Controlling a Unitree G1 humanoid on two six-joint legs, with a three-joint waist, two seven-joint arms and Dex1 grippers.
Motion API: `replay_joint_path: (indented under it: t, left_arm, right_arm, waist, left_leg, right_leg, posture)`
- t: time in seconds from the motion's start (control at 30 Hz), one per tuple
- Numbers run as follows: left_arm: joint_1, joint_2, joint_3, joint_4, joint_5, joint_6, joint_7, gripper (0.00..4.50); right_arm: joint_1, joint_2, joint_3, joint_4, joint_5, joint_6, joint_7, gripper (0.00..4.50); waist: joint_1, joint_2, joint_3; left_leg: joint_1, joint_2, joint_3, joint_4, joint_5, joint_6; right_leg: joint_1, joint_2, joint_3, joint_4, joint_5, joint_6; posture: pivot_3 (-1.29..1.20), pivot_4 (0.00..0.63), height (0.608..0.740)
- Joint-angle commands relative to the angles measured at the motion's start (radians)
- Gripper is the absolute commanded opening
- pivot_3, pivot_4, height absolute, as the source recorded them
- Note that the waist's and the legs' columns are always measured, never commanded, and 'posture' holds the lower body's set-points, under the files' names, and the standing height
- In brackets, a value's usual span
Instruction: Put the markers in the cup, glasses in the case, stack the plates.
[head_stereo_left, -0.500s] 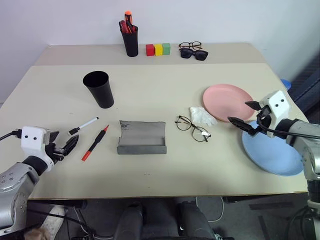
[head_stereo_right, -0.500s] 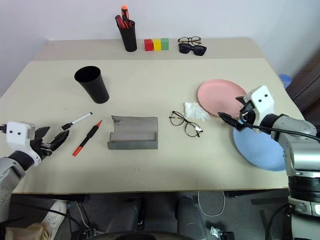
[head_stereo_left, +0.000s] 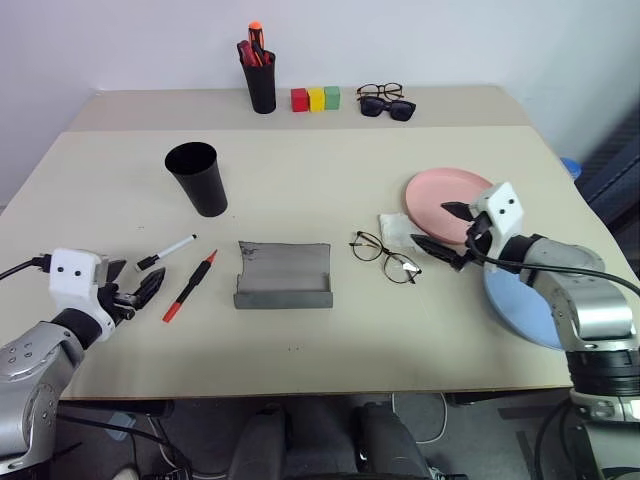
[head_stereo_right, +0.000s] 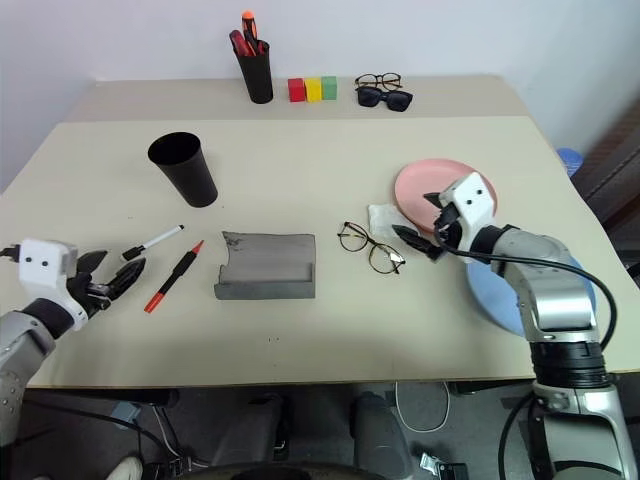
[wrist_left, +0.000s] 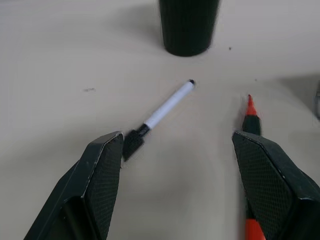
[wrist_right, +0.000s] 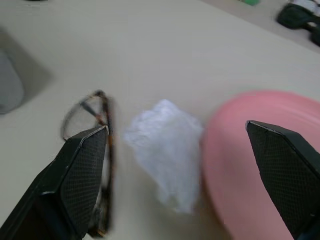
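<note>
left gripper near the bench's front left corner, jaws wide, holding nothing; the white marker and red marker lie just ahead of it, side by side, apart from each other. in the left wrist view the white marker's cap sits close to one finger

black cup upright further back on the left side, empty as far as i can see

grey case open, near the middle toward the front edge. glasses just beside it on its right, not touching

right gripper jaws wide, empty, hovering over the crumpled white tissue and the near rim of the pink plate; glasses lie close by. blue plate sits at the right edge, partly under the right arm, not stacked with the pink one
</note>
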Motion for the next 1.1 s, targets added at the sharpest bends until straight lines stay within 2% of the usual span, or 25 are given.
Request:
replay_joint_path:
  t: [0.03,0.1,0.2,0.33,0.43,0.57,0.8,0.87,0.97,1.07,1.1]
  left_arm:
    - [-0.040,0.055,-0.058,-0.053,-0.022,0.089,-0.020,4.05]
    - [-0.093,0.078,-0.109,-0.052,-0.004,0.138,-0.002,4.48]
    - [-0.183,0.104,-0.178,-0.020,0.033,0.200,0.030,4.48]
    - [-0.308,0.142,-0.282,0.027,0.035,0.384,0.041,4.48]
    - [-0.378,0.155,-0.313,0.070,0.007,0.525,0.033,4.48]
    - [-0.445,0.144,-0.332,0.106,-0.002,0.630,0.034,4.48]
    - [-0.442,0.148,-0.322,0.097,0.018,0.679,0.053,1.13]
    - [-0.409,0.148,-0.285,0.053,0.021,0.572,0.027,0.12]
    - [-0.351,0.128,-0.197,-0.029,0.044,0.273,-0.036,0.02]
    - [-0.365,0.080,-0.097,-0.094,-0.068,0.184,-0.103,0.02]
    - [-0.421,0.045,-0.073,-0.089,-0.112,0.157,-0.097,0.02]
  right_arm:
    - [-0.034,0.045,0.059,-0.141,0.042,0.019,0.008,4.50]
    - [-0.029,0.067,0.110,-0.214,0.065,0.045,0.028,4.50]
    - [-0.012,0.091,0.183,-0.313,0.091,0.082,0.043,4.50]
    - [-0.007,0.138,0.242,-0.376,0.102,0.121,0.013,4.50]
    - [-0.006,0.166,0.276,-0.414,0.108,0.145,-0.008,4.50]
    - [-0.004,0.188,0.301,-0.429,0.113,0.159,-0.019,4.50]
    - [-0.012,0.198,0.318,-0.414,0.108,0.147,-0.020,4.50]
    - [-0.012,0.203,0.321,-0.411,0.108,0.143,-0.017,4.50]
    - [-0.025,0.220,0.325,-0.395,0.103,0.133,-0.020,4.50]
    - [-0.053,0.247,0.321,-0.360,0.098,0.115,-0.029,4.50]
    - [-0.071,0.262,0.319,-0.338,0.090,0.100,-0.035,4.50]
  waist:
    - [-0.001,0.000,0.000]
    - [0.000,0.000,0.000]
    - [0.003,0.000,0.000]
    - [0.000,0.000,0.000]
    - [-0.005,0.000,0.000]
    - [-0.004,0.000,0.000]
    - [-0.003,0.000,0.000]
    - [-0.005,0.000,0.000]
    - [-0.001,-0.001,0.001]
    - [0.004,-0.001,0.001]
    - [0.005,-0.001,0.001]
  left_leg:
    - [0.000,0.000,0.000,0.000,0.000,0.000]
    - [0.000,0.000,-0.001,0.000,0.000,0.000]
    - [-0.001,0.000,-0.003,0.000,0.000,0.000]
    - [-0.001,-0.001,-0.003,0.001,0.000,0.000]
    - [-0.001,-0.001,-0.003,0.001,0.000,0.000]
    - [-0.001,-0.001,-0.004,0.001,0.000,0.000]
    - [-0.001,-0.001,-0.004,0.001,0.000,0.000]
    - [-0.001,-0.001,-0.004,0.001,0.000,0.000]
    - [-0.001,0.001,-0.003,0.000,0.000,-0.001]
    - [-0.002,0.001,-0.004,0.001,0.001,-0.002]
    - [-0.002,0.000,-0.004,0.001,0.001,-0.002]
  right_leg:
    - [0.000,0.000,0.000,0.000,0.000,0.000]
    - [0.000,0.001,0.000,0.001,0.000,0.000]
    - [0.000,0.001,-0.001,0.000,0.000,0.000]
    - [0.000,0.002,-0.001,0.001,0.000,0.000]
    - [0.000,0.003,-0.001,0.001,0.000,0.000]
    - [-0.001,0.005,-0.001,0.002,0.000,0.000]
    - [-0.001,0.004,-0.001,0.002,0.000,0.000]
    - [-0.001,0.004,-0.001,0.002,0.000,0.000]
    - [-0.002,0.003,-0.001,0.002,0.000,0.000]
    - [-0.002,-0.001,-0.002,0.002,0.000,-0.001]
    - [-0.002,-0.002,-0.002,0.002,0.000,0.000]
  posture:
    - [0.00,0.150,0.740]
    - [0.00,0.150,0.740]
    - [0.00,0.150,0.740]
    - [0.00,0.150,0.740]
    - [0.00,0.150,0.740]
    - [0.00,0.150,0.740]
    - [0.00,0.150,0.740]
    - [0.00,0.150,0.740]
    - [0.00,0.150,0.740]
    - [0.00,0.150,0.740]
    - [0.00,0.150,0.740]
